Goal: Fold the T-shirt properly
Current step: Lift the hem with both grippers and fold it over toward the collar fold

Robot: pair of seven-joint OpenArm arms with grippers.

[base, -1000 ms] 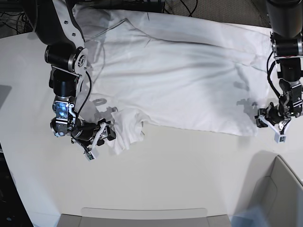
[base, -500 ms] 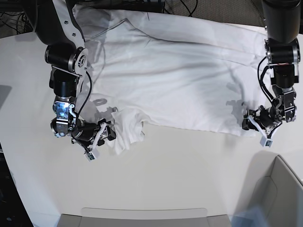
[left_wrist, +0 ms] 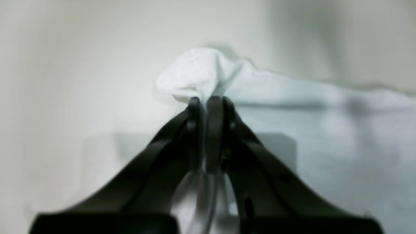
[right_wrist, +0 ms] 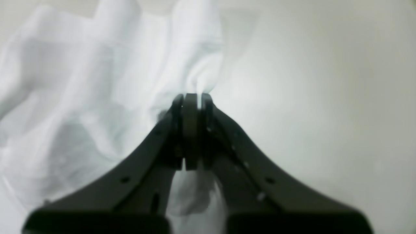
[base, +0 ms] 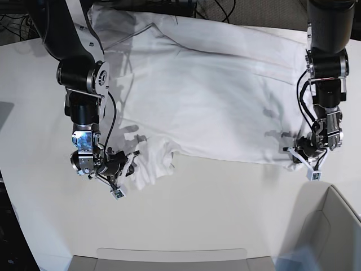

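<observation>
The white T-shirt (base: 214, 96) lies spread and wrinkled across the far half of the table (base: 214, 209). In the base view my left gripper (base: 297, 156) is at the shirt's near right corner. The left wrist view shows it (left_wrist: 205, 101) shut on a small raised peak of the fabric (left_wrist: 201, 71). My right gripper (base: 127, 164) is at the bunched near left corner of the shirt. The right wrist view shows it (right_wrist: 191, 97) shut on a gathered fold of the cloth (right_wrist: 136, 65). Both grippers are low, at table level.
A grey bin (base: 333, 226) stands at the near right corner, close to my left gripper. A pale tray edge (base: 169, 257) runs along the front. Cables (base: 225, 8) lie behind the shirt at the back edge.
My left gripper moved in from beside the shirt to its near right corner and shut on it. My right gripper shifted slightly and shut on the bunched corner.
</observation>
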